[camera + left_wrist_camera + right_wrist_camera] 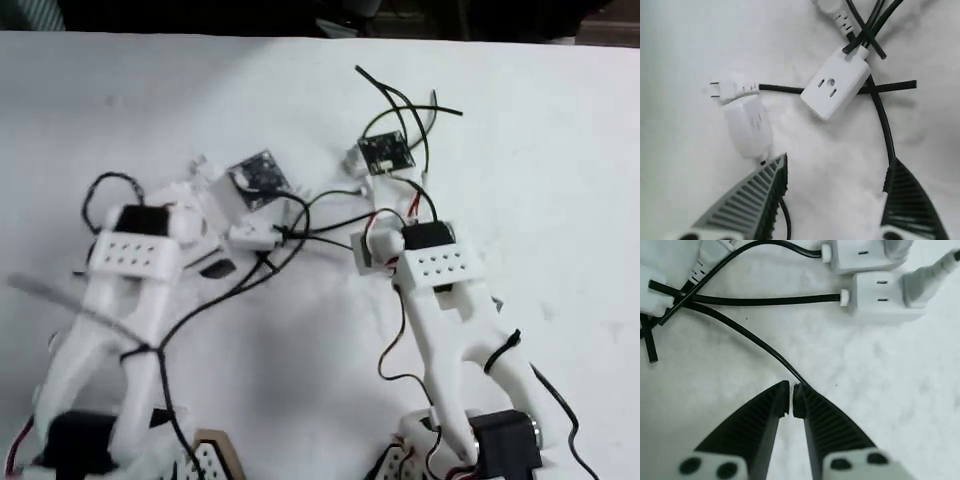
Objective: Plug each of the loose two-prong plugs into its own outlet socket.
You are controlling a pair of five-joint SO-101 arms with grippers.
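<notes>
Ribbed dark fingers of the left gripper (837, 160) stand wide apart, holding nothing, over the white table (685, 40). The tangle of task things lies at its middle, and the room beyond its far edge is dark. The right gripper (791, 390) has its black ribbed fingers closed tip to tip where a thin black cord (765, 352) runs in under them; whether the cord is pinched I cannot tell. Ahead of the left gripper lies a white rectangular plastic outlet block (837, 85), socket face up. A rounded white block (747, 127) sits at the grey fingertip. Just beyond it, outside the gap, lies the loose white two-prong plug (732, 90), long axis across the reach, prongs pointing away from the outlet block. The left arm looks nearer, so the plug probably needs turning round.
</notes>
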